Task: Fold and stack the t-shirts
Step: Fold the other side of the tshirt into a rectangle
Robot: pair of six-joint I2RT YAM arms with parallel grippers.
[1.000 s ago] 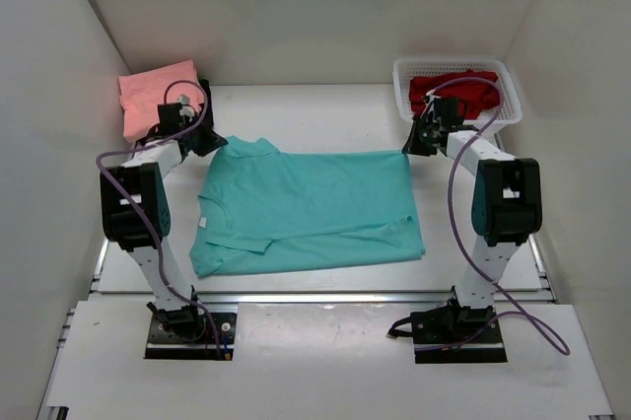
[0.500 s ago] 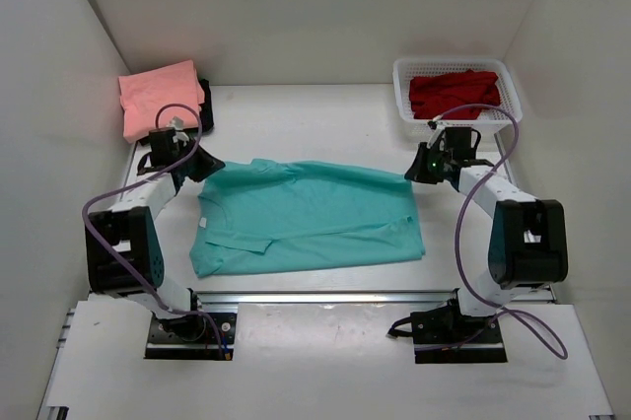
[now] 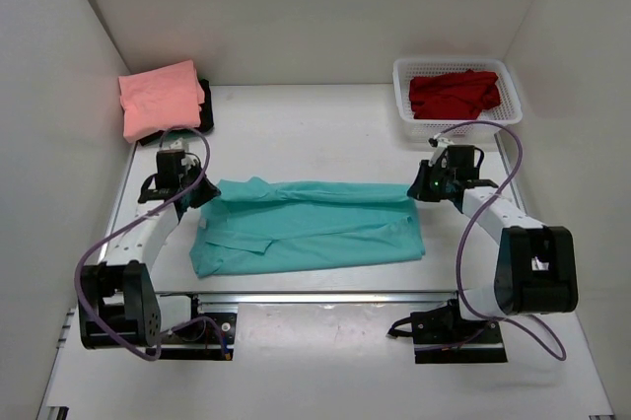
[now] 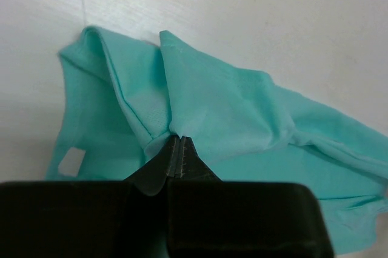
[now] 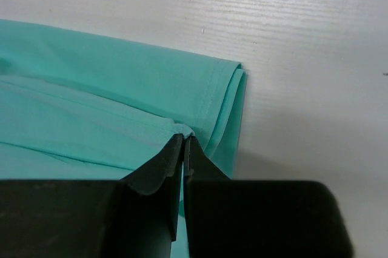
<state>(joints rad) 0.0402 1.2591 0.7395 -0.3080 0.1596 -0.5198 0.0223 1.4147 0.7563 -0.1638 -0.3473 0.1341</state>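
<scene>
Left pincer point(image 4: 180, 140) is pressed together on a bunched fold of the teal t-shirt point(image 3: 315, 228) at the garment's 10 o'clock corner, near the collar. Right pincer point(image 5: 183, 141) is likewise pinched shut on the teal cloth at the 2 o'clock corner, beside the hem. Between the two grips the far edge runs as a doubled ridge lying over the rest of the shirt, which rests flat at the centre of the worktop point(image 3: 315, 124). At the worktop's 10 o'clock corner lies a folded salmon pink t-shirt point(image 3: 158, 97), with a very dark t-shirt point(image 3: 206, 97) showing at its 3 o'clock edge. At 2 o'clock a white mesh basket point(image 3: 399, 95) holds a red t-shirt point(image 3: 452, 93).
</scene>
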